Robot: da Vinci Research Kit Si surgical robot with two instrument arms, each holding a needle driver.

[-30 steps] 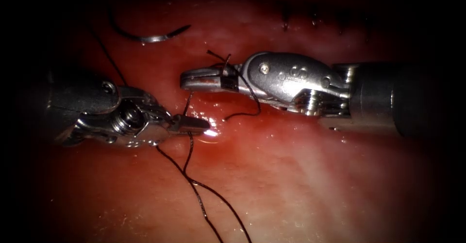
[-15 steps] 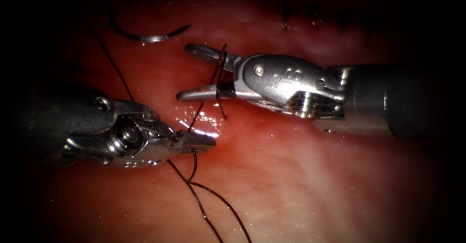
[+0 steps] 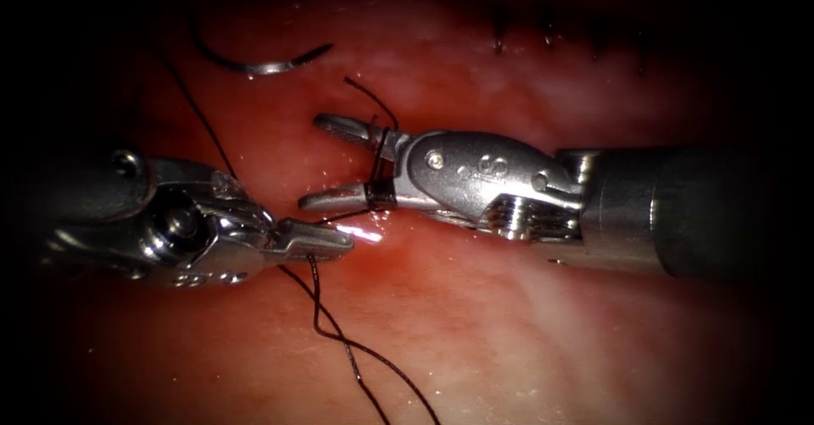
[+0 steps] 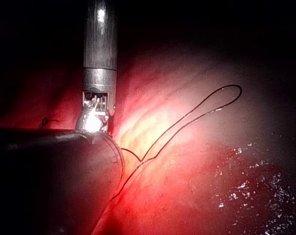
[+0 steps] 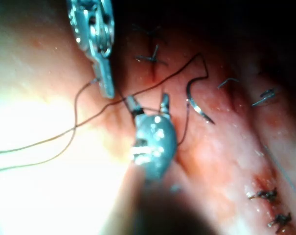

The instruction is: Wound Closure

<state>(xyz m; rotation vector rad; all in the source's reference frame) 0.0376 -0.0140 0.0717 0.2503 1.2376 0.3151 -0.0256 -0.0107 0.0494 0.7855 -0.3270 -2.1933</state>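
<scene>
The left pincer was clamped on the thread, its jaws together at the tip, with two strands trailing from it toward five o'clock across the tissue. The right pincer stood with its jaws apart, empty between them, and a wrap of thread sat around both jaws near their hinge; a short free end rose from that wrap toward eleven o'clock.

The needle lay loose on the tissue, held by neither tool and not in the tissue, at about eleven o'clock from both pincers. Its curve ran roughly nine to three, bowed downward, with one end pointing toward two o'clock. Its thread ran down toward five o'clock, past the left tool.

The relation that mattered: the right pincer's open mouth faced nine o'clock, and the left pincer's tip sat just below it, at about six o'clock, with a short stretch of thread between them. Finished stitches lay at one o'clock, well apart.
</scene>
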